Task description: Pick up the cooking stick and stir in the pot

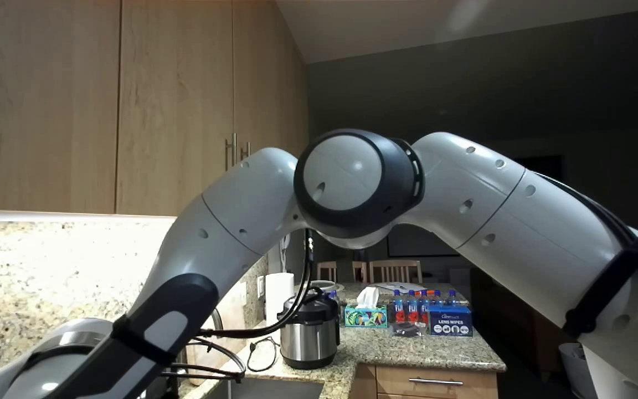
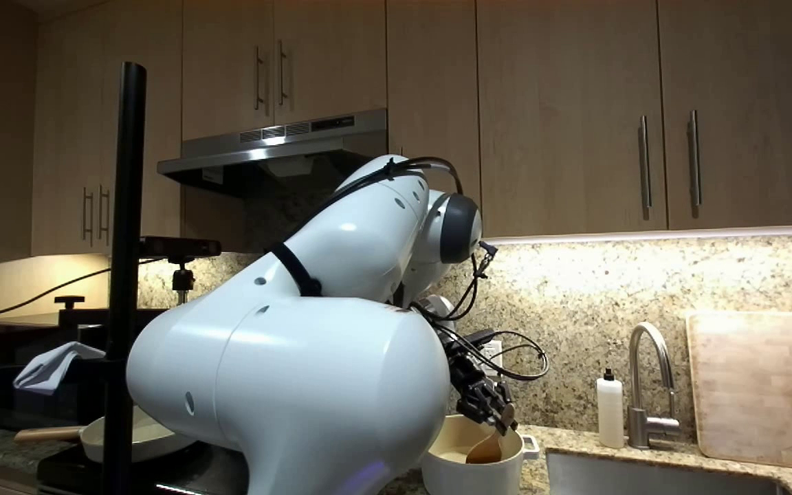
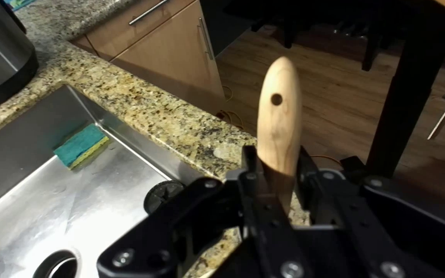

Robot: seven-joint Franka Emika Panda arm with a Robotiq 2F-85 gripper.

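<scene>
A: State of the gripper (image 3: 277, 160)?

B: Pinching the stick (image 3: 280, 110). Wrist view: pressed on the wooden handle from 2 sides; the rounded tip, with 1 dark hole, stands out past the grip.

A: Other end of the stick?

B: In an exterior view the brown blade is inside the pot (image 2: 468, 476), stick tilted. Contact with the pot's floor: cannot tell, too small at this view.

A: Pot position?

B: On the counter (image 3: 141, 94), just beside the sink (image 3: 102, 185). White outside, 1 side handle visible.

A: Sink contents?

B: Wrist view: 1 sponge (image 3: 81, 146), green and yellow, near a corner; 1 black disc (image 3: 162, 196) near the wall, partly behind the gripper.

A: Surroundings?

B: In an exterior view, behind the sink: bottle (image 2: 610, 412) just beside the tap (image 2: 639, 427), board (image 2: 767, 385) upright against the backsplash. Well apart, pan (image 2: 92, 443), partly behind a black post (image 2: 126, 240).

A: Arm (image 1: 341, 177)?

B: In an exterior view, bent, spanning the width. Cooker (image 1: 309, 339) and tissue box (image 1: 365, 317) stand on the counter.
</scene>
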